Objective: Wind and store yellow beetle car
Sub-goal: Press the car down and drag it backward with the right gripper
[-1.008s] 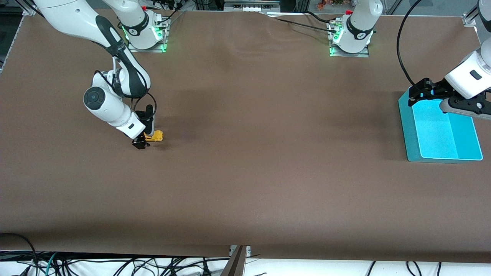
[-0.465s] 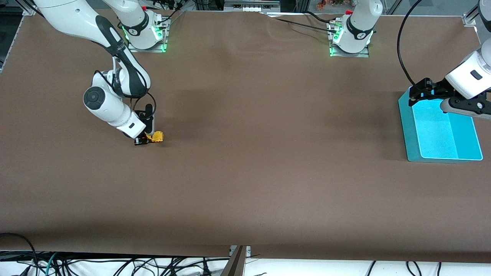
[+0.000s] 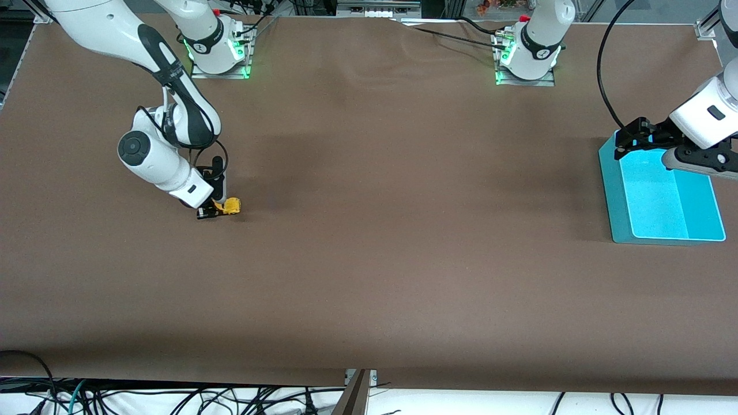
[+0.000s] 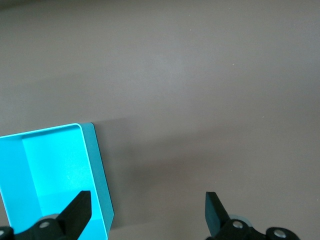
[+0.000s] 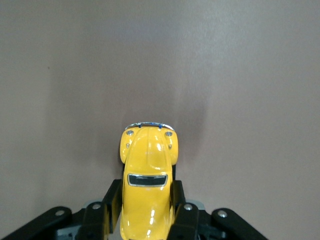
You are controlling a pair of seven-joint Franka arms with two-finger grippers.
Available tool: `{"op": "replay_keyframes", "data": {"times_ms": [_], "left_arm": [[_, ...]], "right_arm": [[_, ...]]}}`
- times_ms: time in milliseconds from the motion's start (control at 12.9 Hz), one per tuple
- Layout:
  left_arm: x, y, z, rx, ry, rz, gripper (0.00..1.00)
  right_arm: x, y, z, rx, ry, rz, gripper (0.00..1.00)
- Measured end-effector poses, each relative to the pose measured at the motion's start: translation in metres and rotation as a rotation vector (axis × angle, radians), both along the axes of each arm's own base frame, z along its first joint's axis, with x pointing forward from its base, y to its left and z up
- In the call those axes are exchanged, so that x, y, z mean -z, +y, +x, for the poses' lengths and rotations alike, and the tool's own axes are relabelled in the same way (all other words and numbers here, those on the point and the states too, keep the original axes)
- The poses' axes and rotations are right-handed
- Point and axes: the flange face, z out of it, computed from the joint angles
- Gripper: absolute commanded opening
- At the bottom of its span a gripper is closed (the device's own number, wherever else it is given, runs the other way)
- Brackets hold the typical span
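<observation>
Front view shows the right gripper [image 3: 212,211] down at the table [image 3: 369,230] toward the right arm's end, its fingers pinching the car [image 3: 229,206] by the sides. The car sits on the brown surface, its yellow body sticking out from between the fingers toward the middle of the table. The right arm comes down from its base in a bend, with the wrist just above the car.

Right wrist view looks along the car [image 5: 148,180] from above: a rounded yellow body with a dark window, two small lamps and a chrome bumper at its free end. One black finger [image 5: 111,202] presses against one flank and its twin against the other, so the right gripper [image 5: 145,210] is closed on the car's rear half. The bare brown table [image 5: 225,75] fills everything else in this view.

At the left arm's end stands a cyan bin [image 3: 663,196], well apart from the car, almost the whole table length away. The left arm waits there, with the left gripper [image 3: 633,137] hanging over the bin's rim at the end farther from the front camera.

Left wrist view shows the left gripper [image 4: 149,212] with its two black fingers spread wide and nothing between them. Below it lie a corner of the bin [image 4: 95,165] and the brown table [image 4: 200,75].
</observation>
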Motion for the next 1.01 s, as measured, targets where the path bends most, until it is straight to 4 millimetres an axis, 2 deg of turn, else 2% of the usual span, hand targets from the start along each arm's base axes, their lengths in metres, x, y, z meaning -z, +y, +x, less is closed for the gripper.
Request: {"op": "replay_keyframes", "data": {"times_ms": [233,1008], "left_arm": [[0.0,0.0,0.0,0.0,0.0,0.0,1.0],[0.0,0.0,0.0,-0.001,0.0,0.0,1.0]], "right_arm": [[0.0,-0.024,0.002,0.024,-0.001,0.0,0.13],[0.001,-0.143,0.003,-0.009,-0.03,-0.006,0.14]]}}
